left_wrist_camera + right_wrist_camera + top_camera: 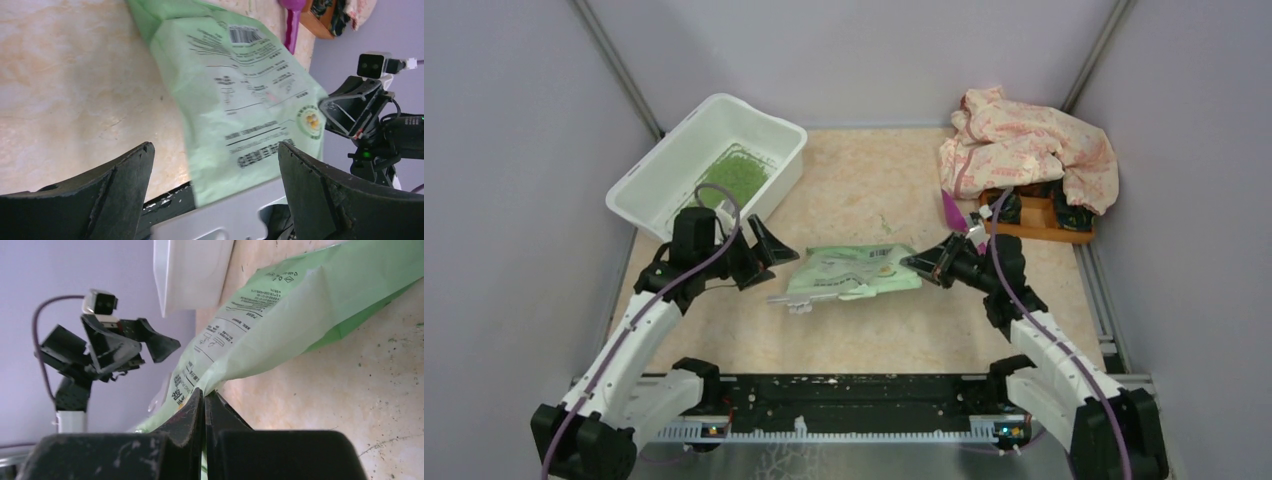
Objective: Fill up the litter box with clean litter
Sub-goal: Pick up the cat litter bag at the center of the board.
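Note:
The litter box (667, 152), a white tub, stands at the back left with a patch of clean litter (736, 178) of green granules on its floor. A light green printed bag (854, 270) is held up above mid-table, a white clip strip (799, 298) at its left end. My right gripper (914, 262) is shut on the bag's right edge; in the right wrist view the bag (300, 310) runs out from the pinched fingers (205, 392). My left gripper (762, 262) stands open at the bag's left end, and the bag (240, 95) lies beyond its spread fingers (215, 146).
An orange wooden tray (1064, 232) sits at the back right, partly under a crumpled patterned cloth (1024, 145). A purple scoop (951, 208) lies beside the tray. A black rail (854, 395) runs along the near edge. Grey walls enclose the table.

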### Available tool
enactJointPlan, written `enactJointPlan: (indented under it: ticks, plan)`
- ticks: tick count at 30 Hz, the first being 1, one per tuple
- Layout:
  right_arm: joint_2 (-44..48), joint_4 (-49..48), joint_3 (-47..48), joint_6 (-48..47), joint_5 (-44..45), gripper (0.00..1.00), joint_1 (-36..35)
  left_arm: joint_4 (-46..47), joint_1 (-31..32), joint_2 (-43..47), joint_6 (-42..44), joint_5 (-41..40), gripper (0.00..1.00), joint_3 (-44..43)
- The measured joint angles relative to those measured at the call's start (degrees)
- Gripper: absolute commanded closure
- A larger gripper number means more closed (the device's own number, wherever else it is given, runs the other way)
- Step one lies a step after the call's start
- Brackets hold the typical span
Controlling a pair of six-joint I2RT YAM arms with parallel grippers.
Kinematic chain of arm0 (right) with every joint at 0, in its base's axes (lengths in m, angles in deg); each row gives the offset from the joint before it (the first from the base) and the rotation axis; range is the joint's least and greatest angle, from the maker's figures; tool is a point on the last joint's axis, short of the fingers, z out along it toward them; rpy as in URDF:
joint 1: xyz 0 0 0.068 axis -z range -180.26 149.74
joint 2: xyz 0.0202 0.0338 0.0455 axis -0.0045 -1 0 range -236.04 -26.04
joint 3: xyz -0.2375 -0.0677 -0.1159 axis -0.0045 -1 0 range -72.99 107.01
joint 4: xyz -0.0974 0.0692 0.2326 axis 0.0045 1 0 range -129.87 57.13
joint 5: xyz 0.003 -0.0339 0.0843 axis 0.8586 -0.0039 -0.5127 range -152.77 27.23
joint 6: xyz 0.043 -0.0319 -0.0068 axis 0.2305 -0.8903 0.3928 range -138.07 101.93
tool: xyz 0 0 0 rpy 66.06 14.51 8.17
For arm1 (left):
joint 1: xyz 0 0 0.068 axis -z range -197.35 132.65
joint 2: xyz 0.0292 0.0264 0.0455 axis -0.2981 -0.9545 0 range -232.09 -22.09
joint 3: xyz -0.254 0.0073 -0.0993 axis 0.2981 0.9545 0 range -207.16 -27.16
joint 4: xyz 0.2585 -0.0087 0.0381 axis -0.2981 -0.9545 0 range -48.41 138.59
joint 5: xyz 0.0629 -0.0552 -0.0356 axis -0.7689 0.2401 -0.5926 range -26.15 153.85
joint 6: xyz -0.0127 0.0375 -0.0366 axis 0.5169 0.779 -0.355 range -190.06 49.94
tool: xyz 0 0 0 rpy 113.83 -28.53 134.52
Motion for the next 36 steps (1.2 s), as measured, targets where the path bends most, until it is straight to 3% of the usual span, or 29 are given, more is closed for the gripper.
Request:
enactJointPlan:
  ticks: [5,12,15,18,24,31,36]
  plan:
    - [-6.6,-9.4,0.0,7.1,-6.2,1.0,6.3,-3.0,-7.8,-0.2,1.4,3.4,0.01,0.8]
    - [-13.5,-20.5,0.0,14.4,-9.9,1.0,9.1,-3.8,-16.4,-3.7,1.0,9.0,0.01,5.8]
    - [-16.9,-26.2,0.0,17.7,-10.7,1.0,10.2,1.7,-16.7,-5.9,-2.6,15.2,0.01,10.7]
    - [-20.5,-32.0,0.0,21.3,-11.4,1.0,10.9,13.4,-16.8,-7.0,-7.6,21.6,0.01,14.2]
    - [-24.8,-39.8,0.0,26.3,-12.9,1.0,11.5,23.8,-17.0,-6.5,-18.2,25.5,0.01,16.8]
    - [-24.8,-40.5,1.0,26.9,-14.8,1.0,12.7,19.4,-15.1,-3.9,-24.2,24.0,0.01,15.3]
    - [-25.3,-43.2,1.1,28.2,-16.7,1.0,15.8,7.2,-12.0,-0.4,-25.7,17.4,0.01,9.6]
